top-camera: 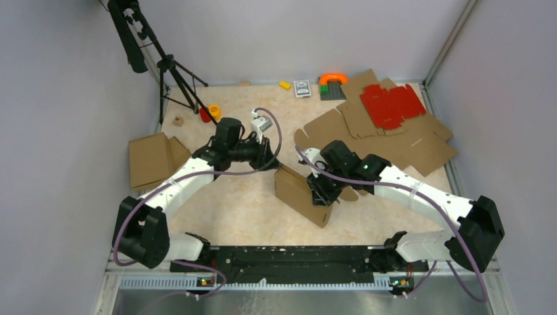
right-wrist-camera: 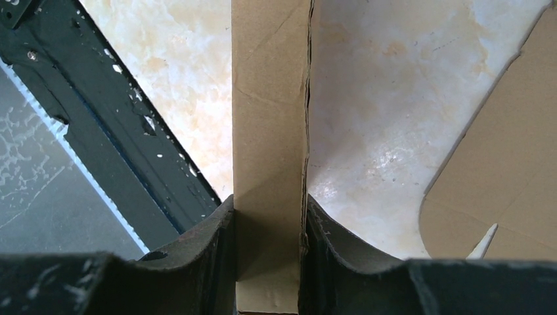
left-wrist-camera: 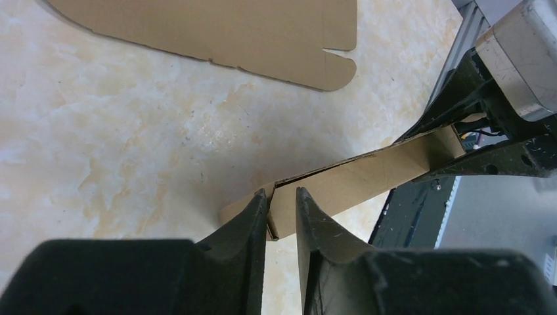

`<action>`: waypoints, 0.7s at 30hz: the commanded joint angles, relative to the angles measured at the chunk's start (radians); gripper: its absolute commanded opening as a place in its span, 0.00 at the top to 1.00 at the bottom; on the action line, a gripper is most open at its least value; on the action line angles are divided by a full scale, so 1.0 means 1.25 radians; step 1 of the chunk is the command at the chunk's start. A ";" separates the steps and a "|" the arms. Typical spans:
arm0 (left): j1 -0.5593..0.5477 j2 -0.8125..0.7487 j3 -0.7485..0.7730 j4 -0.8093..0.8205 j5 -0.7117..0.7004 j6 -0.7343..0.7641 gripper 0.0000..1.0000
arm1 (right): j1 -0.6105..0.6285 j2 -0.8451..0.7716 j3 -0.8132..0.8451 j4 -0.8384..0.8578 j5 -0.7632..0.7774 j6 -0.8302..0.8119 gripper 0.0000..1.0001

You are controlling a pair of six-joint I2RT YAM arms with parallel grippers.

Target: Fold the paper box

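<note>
So the paper box (top-camera: 295, 190) is a plain brown cardboard piece, half folded and propped up off the table (top-camera: 230, 210) rather than lying flat. It sits right between the two arms. Close up you can see creased panels, and a split seam runs along one edge where two layers meet.

The right gripper (right-wrist-camera: 268, 210) is clamped on a narrow folded panel. The cardboard fills the whole gap and both fingers (right-wrist-camera: 217, 230) press against it. The left gripper (left-wrist-camera: 281, 197) has its jaws still part open at the box's far end, with the corner of the cardboard between them.

Just beyond the right gripper there's a messy spread of flat brown cardboard sheets (top-camera: 420, 147), with a red die-cut sheet (top-camera: 391, 105) lying on top. One rounded tab of that pile sits close beside the right gripper's fingers. Out past the left arm's elbow lies another folded brown piece (top-camera: 154, 157).

Further back from the left gripper stand a black tripod (top-camera: 167, 65), a little yellow and red thing (top-camera: 211, 113) and a small wooden block (top-camera: 177, 121). Along the back wall are a yellow block (top-camera: 284, 84), a card deck (top-camera: 302, 87) and an orange arch (top-camera: 333, 79).
</note>
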 commanded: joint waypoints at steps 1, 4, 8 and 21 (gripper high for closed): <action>-0.009 0.005 0.032 -0.018 -0.026 0.023 0.76 | 0.008 -0.017 0.033 0.028 0.012 -0.010 0.78; -0.010 0.022 0.044 -0.040 -0.046 0.028 0.77 | 0.008 -0.018 0.034 0.027 0.013 -0.009 0.78; -0.013 0.032 0.051 -0.056 -0.067 0.032 0.82 | 0.007 -0.020 0.033 0.026 0.013 -0.009 0.78; -0.022 0.028 0.080 -0.096 -0.086 -0.027 1.00 | 0.007 -0.010 0.035 0.030 0.062 -0.010 0.80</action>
